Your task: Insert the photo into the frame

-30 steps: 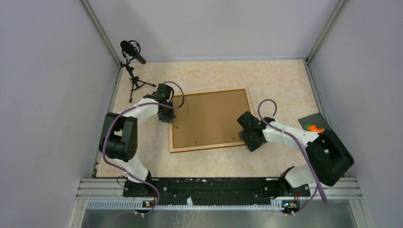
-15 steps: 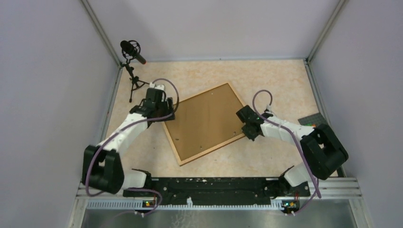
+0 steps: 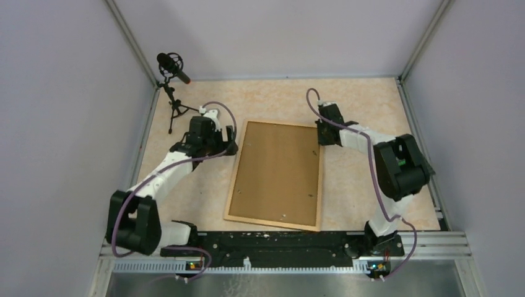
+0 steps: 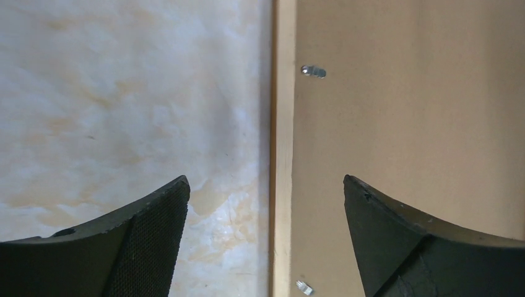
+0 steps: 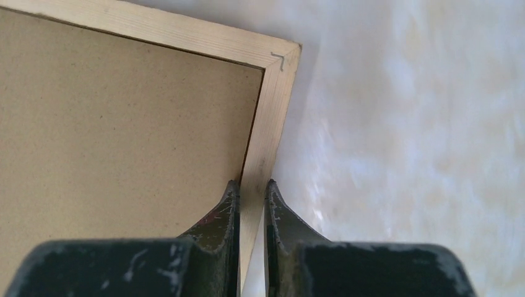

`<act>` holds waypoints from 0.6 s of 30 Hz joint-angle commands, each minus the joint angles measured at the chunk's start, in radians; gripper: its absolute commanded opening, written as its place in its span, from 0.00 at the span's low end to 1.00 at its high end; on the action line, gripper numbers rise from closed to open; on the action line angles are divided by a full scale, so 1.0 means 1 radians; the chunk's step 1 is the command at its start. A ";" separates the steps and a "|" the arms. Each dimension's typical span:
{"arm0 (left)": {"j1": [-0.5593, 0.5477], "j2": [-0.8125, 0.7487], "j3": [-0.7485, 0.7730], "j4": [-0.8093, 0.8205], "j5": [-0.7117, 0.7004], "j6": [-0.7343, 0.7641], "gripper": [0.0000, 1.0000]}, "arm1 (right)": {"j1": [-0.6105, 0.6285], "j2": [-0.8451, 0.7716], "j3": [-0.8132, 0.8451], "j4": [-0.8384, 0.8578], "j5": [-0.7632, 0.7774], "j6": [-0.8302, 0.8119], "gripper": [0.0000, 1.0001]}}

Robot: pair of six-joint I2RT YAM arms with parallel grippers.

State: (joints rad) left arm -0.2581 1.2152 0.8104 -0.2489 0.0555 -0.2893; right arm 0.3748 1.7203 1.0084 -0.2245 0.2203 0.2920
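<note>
Jaws of right gripper (image 5: 252,189) tight around frame (image 5: 272,111) rail.

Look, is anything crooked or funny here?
Yes. The frame lies face down, its brown backing board up, and sits tilted, not square with the table. The right gripper is pinching the frame's moulding near a far corner, while the left gripper hangs open over the opposite edge.

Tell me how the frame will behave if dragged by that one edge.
Probably stiff: the frame is wood moulding around a flat backing board. Likely to pivot, not slide straight, since the right gripper pinches only one rail near a corner.
</note>
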 commanded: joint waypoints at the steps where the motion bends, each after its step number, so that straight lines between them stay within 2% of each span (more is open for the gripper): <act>1: -0.004 0.167 0.089 -0.085 0.188 0.007 0.97 | -0.021 0.167 0.240 -0.017 -0.197 -0.391 0.00; 3: -0.004 0.239 0.107 -0.104 0.253 0.007 0.98 | -0.028 0.232 0.340 -0.080 -0.215 -0.408 0.00; 4: -0.004 0.270 0.114 -0.114 0.267 0.004 0.98 | -0.028 0.256 0.386 -0.118 -0.216 -0.407 0.05; 6: -0.004 0.326 0.132 -0.138 0.262 -0.004 0.97 | -0.028 0.293 0.454 -0.175 -0.216 -0.361 0.44; 8: -0.004 0.353 0.142 -0.145 0.262 -0.009 0.91 | -0.028 0.291 0.468 -0.217 -0.209 -0.303 0.64; 9: -0.004 0.359 0.145 -0.145 0.265 -0.010 0.86 | -0.028 0.281 0.466 -0.234 -0.206 -0.258 0.69; 15: -0.006 0.393 0.143 -0.143 0.286 -0.016 0.56 | -0.027 0.120 0.300 -0.175 -0.285 -0.197 0.73; 18: -0.007 0.422 0.158 -0.165 0.250 -0.030 0.46 | -0.025 0.083 0.228 -0.147 -0.235 -0.219 0.73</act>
State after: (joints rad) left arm -0.2596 1.6032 0.9249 -0.3931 0.3149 -0.3077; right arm 0.3550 1.9068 1.2984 -0.3977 -0.0212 0.0708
